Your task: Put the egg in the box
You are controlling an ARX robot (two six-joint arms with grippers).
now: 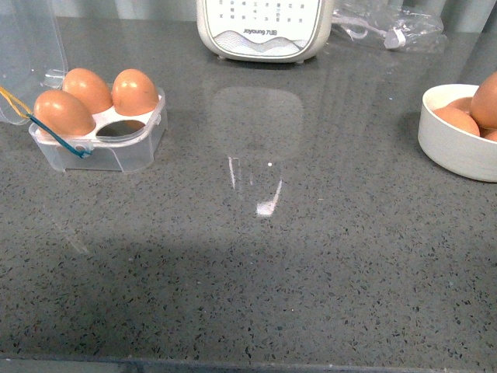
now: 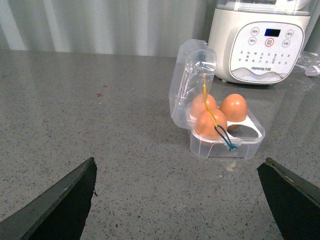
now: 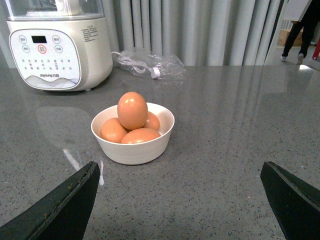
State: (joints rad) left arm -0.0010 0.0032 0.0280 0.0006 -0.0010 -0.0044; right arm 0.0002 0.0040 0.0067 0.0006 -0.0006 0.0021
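Note:
The clear box (image 1: 116, 151) stands at the far left of the grey counter with its lid open. It holds three brown eggs (image 1: 133, 92), and its near right cup (image 1: 124, 129) is empty. It also shows in the left wrist view (image 2: 227, 145), ahead of my open, empty left gripper (image 2: 177, 200). The egg (image 3: 132, 110) lies on top of several brown eggs in a round white bowl (image 3: 135, 150). My open, empty right gripper (image 3: 180, 200) hangs short of that bowl. Neither gripper shows in the front view.
A white kitchen appliance (image 1: 264, 31) stands at the back centre. A clear plastic bag (image 1: 388, 31) lies at the back right. The white bowl (image 1: 454, 148) sits at the right edge of the front view. A yellow and teal band (image 1: 54, 132) hangs over the box.

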